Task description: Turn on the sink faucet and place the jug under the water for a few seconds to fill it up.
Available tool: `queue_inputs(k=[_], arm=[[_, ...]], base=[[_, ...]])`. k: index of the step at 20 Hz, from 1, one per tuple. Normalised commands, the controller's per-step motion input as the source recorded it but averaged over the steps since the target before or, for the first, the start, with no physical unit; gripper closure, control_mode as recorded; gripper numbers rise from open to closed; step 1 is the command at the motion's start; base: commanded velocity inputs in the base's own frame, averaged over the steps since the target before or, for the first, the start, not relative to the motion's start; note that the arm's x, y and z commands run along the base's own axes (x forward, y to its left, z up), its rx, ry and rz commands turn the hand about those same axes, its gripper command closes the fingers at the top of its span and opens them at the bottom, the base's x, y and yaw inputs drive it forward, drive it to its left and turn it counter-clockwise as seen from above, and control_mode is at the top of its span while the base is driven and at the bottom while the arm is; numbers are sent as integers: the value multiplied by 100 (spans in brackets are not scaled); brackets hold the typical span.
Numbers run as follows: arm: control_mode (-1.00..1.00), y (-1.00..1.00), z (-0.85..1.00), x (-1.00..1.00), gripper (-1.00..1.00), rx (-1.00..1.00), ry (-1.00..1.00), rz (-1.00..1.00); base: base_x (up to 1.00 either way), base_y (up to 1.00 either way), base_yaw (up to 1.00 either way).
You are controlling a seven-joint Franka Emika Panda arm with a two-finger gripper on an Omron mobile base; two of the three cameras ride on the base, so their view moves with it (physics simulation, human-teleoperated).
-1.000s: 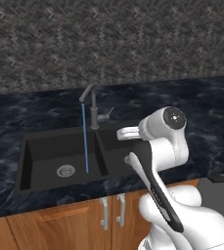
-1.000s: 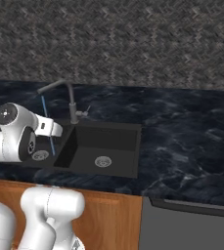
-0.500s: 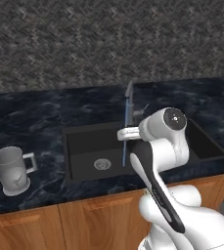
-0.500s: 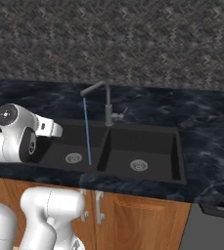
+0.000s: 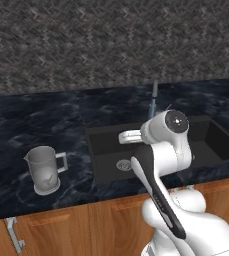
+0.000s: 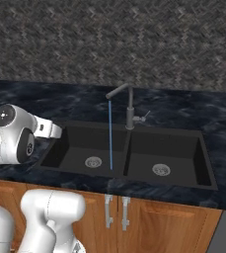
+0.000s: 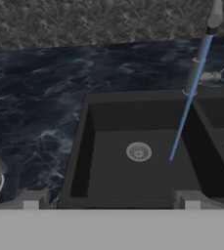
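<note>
Base has driven left, jug (image 5: 45,170) nearer | jug translucent grey, loop handle, upright, left of fingers (image 7: 31,200) | gripper (image 7: 111,202) spread wide, empty

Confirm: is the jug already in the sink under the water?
No. The jug stands on the counter left of the sink, apart from the water.

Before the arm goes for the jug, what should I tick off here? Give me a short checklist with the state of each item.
1. Water running from the sink faucet: ok.
2. Stream lands in the left basin of the sink, beside its drain: ok.
3. Jug upright on the counter left of the sink: ok.
4. Gripper open with nothing between the fingers: ok.
5. Jug handle on the side facing the sink: ok.
6. Gripper lined up with the jug: not ok, it points at the left basin.
</note>
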Motion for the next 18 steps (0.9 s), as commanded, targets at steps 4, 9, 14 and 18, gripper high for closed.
queue_inputs(k=[4, 9, 14, 18], arm=[[-100, 0, 0, 0, -100, 0, 0, 0], [-100, 5, 0, 4, -100, -1, 2, 17], [-100, 10, 0, 19, -100, -3, 19, 31], [-100, 58, 0, 41, -100, -7, 28, 30]], base=[[0, 0, 0], [0, 0, 0], [0, 0, 0], [0, 0, 0]])
